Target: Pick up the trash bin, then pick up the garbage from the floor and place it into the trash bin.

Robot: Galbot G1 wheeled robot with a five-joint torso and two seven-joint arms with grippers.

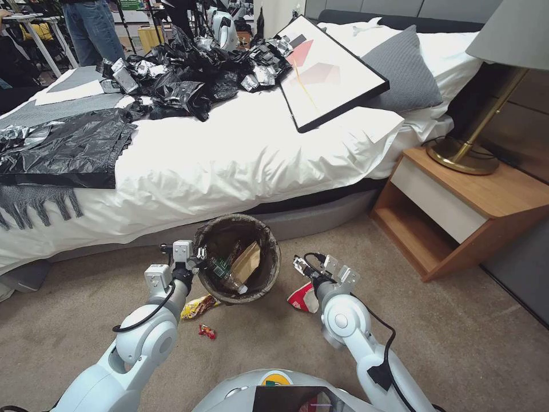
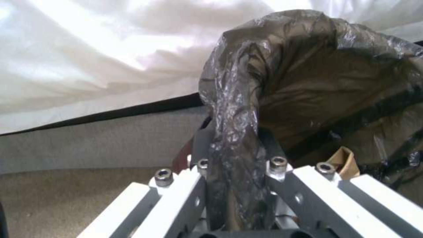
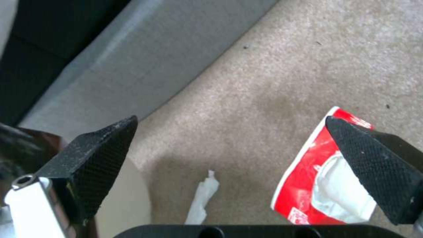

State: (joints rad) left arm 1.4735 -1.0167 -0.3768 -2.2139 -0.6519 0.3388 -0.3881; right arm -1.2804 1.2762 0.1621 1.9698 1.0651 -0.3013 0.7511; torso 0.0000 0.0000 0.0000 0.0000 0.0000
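Head view shows the trash bin [image 1: 237, 257] held up off the carpet beside the bed [image 1: 240, 149], a paper bag and bottle already inside. Its thin liner could tear or slip, I judge, since the left gripper [image 2: 233, 172] is clenched on the bagged rim alone. Nearby, the right gripper [image 3: 229, 148] hangs spread wide and empty, one finger overlapping the red-and-white cup [image 3: 326, 178], with a tissue [image 3: 203, 196] between.

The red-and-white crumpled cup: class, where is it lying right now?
In the head view the red-and-white crumpled cup lies on the carpet, right of the trash bin, beneath the right gripper.
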